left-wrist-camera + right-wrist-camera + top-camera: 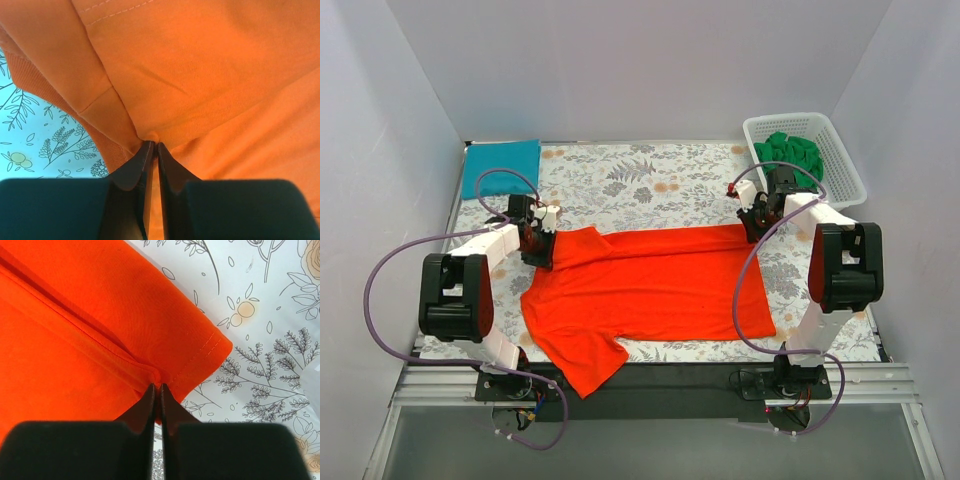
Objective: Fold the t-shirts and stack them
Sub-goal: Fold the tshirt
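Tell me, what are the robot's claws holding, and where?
Both claws pinch the orange-red t-shirt: the left claw beside the collar, the right claw near a hem corner.

Stretched forward and low, left gripper (152, 145) and right gripper (156, 386) are each pinched tight on the orange-red t-shirt (650, 285).

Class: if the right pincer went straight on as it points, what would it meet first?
The bright orange-red fabric t-shirt: the right pincer, shut on its hem, points into more of it; depth beyond is unclear.
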Motion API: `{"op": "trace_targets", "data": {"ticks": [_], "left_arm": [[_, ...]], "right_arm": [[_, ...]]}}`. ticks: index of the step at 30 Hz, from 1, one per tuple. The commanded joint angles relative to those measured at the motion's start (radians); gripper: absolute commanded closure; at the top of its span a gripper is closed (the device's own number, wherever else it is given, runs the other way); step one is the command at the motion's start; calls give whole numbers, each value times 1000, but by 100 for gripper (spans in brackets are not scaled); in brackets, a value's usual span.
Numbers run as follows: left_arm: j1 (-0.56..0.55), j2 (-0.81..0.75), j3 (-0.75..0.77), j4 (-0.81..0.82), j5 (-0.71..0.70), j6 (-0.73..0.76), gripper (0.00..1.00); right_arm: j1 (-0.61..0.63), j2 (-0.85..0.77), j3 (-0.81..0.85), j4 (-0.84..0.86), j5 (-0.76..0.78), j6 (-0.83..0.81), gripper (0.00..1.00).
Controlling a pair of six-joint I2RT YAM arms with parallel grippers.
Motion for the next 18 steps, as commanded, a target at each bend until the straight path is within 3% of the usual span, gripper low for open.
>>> {"op": "trace_targets", "data": {"ticks": [1, 3, 6, 8, 12, 18], "left_arm": [[5, -27, 18, -20, -11, 18, 91], [11, -55, 54, -61, 32, 37, 81], [16, -87, 122, -99, 87, 52, 73], [16, -98, 160, -116, 112, 58, 69], [18, -61, 252, -130, 162, 60, 65], [16, 69, 323, -109, 179, 34, 58]], "right_arm": [[-8, -64, -8, -47, -11, -40, 88], [-8, -88, -5, -62, -13, -52, 69], [-8, -118, 19, -74, -27, -57, 55], [-8, -127, 39, -94, -47, -54, 55], [-8, -119, 91, -133, -82, -40, 66], [1, -29, 153, -163, -116, -1, 68]]}}
